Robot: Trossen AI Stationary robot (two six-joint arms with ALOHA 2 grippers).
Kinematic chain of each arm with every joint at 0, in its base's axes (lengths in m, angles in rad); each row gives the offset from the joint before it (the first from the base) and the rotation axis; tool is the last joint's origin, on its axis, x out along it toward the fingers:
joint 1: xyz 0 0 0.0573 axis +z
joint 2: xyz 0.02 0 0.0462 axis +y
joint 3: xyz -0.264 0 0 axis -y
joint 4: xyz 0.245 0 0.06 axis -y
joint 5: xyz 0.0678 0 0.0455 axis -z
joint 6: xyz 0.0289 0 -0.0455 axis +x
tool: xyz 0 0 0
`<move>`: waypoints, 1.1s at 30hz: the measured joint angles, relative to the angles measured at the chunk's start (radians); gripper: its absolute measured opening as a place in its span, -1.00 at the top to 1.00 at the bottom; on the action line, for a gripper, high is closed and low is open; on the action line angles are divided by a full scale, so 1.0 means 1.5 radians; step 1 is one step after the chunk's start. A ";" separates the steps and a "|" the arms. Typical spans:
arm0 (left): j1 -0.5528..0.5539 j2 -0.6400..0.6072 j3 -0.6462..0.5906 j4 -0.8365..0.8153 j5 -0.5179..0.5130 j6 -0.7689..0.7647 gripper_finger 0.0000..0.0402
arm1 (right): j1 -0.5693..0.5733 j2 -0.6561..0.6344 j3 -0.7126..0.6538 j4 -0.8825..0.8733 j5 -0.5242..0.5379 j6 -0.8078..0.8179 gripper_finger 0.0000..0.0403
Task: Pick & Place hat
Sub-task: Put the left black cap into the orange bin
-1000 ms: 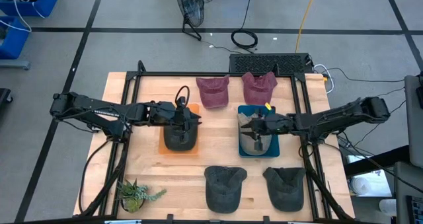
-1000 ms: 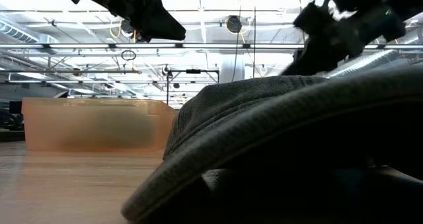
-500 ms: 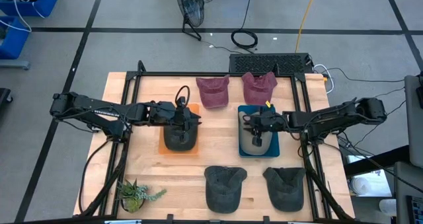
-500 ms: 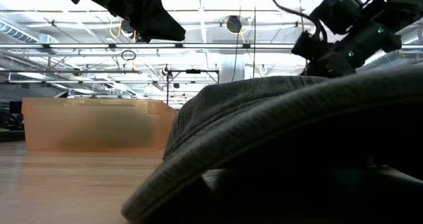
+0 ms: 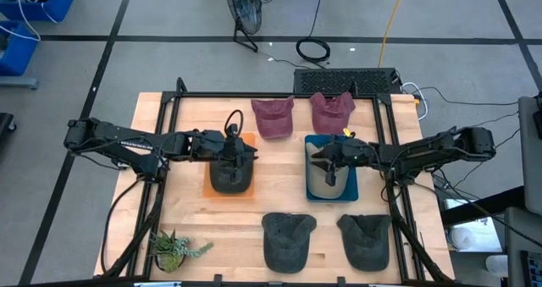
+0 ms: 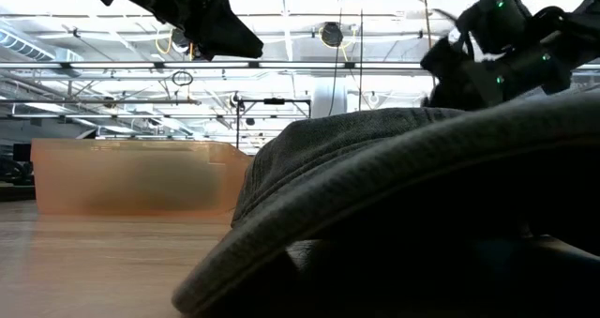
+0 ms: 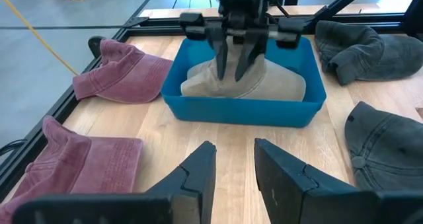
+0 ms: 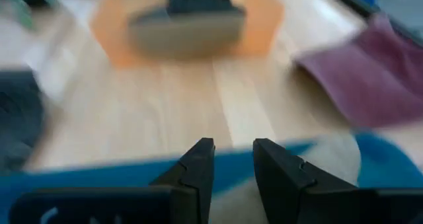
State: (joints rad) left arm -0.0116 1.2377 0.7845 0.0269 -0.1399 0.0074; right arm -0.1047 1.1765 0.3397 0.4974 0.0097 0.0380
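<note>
Overhead, right tool (image 5: 323, 162) grips tan hat (image 5: 324, 180) in blue bin (image 5: 349, 191); left tool (image 5: 246, 155), slightly parted, waits over orange bin (image 5: 248, 140).

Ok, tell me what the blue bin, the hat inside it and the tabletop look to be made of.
Blue bin: probably moulded plastic, with smooth, even walls and a faint sheen.
Beige hat inside it: soft woven cloth, likely cotton; it slumps and creases, with a matte surface.
Tabletop: light wood, apparently sealed planks, showing grain lines and board seams.

Bare wood lies between orange tray (image 5: 230, 175) and blue bin (image 5: 331, 179); maroon caps (image 5: 273, 118) and grey caps (image 5: 288, 240) flank this lane.
</note>
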 joint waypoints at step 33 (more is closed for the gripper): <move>-0.004 0.000 0.000 -0.001 0.004 -0.048 0.46 | 0.156 -0.277 0.157 -0.586 0.079 0.150 0.54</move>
State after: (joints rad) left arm -0.0179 1.2377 0.7845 0.0257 -0.1345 -0.0642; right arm 0.1287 0.7609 0.5751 -0.3816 0.1284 0.2629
